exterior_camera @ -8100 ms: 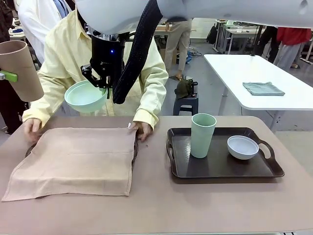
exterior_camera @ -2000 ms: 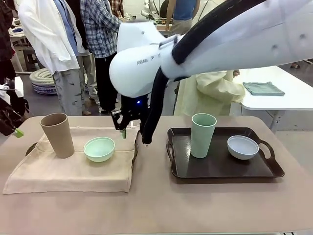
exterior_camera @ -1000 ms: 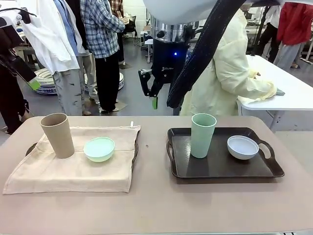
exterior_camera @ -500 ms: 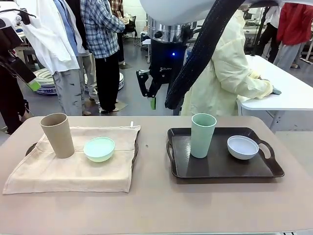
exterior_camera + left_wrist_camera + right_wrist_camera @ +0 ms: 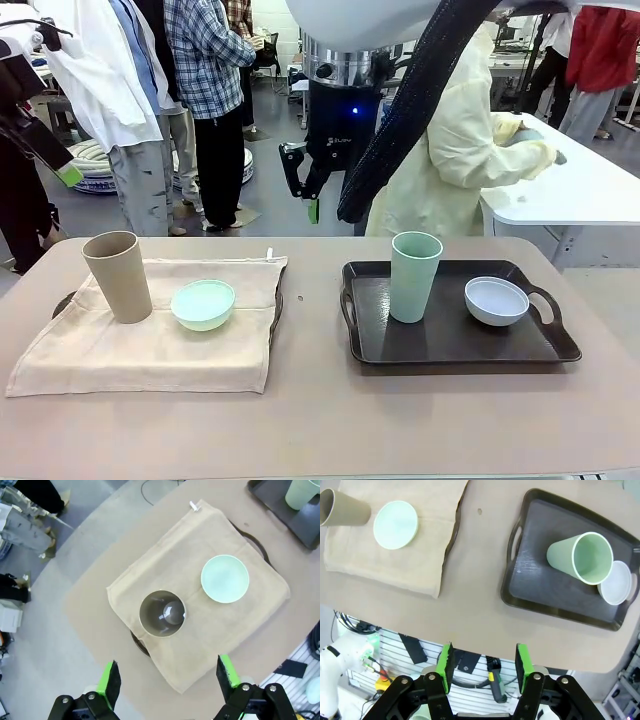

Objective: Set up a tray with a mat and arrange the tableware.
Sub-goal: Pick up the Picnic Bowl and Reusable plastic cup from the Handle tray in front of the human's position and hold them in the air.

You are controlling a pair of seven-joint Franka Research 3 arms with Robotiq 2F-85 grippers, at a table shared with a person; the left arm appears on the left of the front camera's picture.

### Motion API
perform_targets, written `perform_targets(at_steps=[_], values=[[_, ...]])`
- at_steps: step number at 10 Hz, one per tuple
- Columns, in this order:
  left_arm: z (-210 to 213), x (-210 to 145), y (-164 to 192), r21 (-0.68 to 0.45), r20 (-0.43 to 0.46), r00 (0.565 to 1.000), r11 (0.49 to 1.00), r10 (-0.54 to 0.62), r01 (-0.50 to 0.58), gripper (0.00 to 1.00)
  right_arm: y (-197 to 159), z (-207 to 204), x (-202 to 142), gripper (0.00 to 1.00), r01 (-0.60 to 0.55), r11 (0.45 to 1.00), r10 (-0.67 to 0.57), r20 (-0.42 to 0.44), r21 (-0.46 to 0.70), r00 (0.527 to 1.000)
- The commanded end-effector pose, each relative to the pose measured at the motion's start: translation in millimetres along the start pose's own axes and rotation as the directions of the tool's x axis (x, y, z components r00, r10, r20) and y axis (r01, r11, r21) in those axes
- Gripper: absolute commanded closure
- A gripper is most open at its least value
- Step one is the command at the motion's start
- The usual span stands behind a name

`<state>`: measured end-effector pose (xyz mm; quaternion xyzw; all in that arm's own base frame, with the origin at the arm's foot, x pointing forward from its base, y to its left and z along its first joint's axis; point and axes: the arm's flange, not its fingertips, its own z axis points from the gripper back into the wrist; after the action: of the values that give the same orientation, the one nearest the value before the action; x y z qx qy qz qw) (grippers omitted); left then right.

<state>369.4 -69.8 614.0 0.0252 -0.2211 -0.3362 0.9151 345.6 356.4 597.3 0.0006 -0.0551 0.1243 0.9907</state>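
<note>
Well, out front the right gripper (image 5: pixel 303 188) is hanging half-open, empty. Below the wide, empty left gripper (image 5: pixel 167 667), tan cup (image 5: pixel 162 613) and mint bowl (image 5: pixel 225 578) are sitting on the mat (image 5: pixel 165 560); beneath the right one, green cup (image 5: pixel 580 557) and white bowl (image 5: pixel 618 587) are awaiting theirs.

On the left of the worktop (image 5: pixel 330 425), a tan cup (image 5: pixel 117 276) and a mint green bowl (image 5: pixel 203 303) stand side by side on a beige mat (image 5: pixel 150 352). On the right, a dark tray (image 5: pixel 450 345) holds a pale green cup (image 5: pixel 415 276) and a greyish white bowl (image 5: pixel 497 300). The right end effector (image 5: pixel 302 198) hangs above the near edge, fingers apart and empty.
</note>
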Motion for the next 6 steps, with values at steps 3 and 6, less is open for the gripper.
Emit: perform_targets(at_steps=[3,6], values=[[-1,-5,-9,-0.055,-0.129,0.983,0.989,0.132,-0.14,0.0,-15,-3,-9,0.36,-0.045,0.999,0.045,-0.005,0.009,0.999],[-11,-31,-40,-0.2,-0.245,0.948,0.947,0.201,-0.253,0.0,-81,4,-38,0.36,-0.062,0.99,0.059,0.026,0.127,0.998]])
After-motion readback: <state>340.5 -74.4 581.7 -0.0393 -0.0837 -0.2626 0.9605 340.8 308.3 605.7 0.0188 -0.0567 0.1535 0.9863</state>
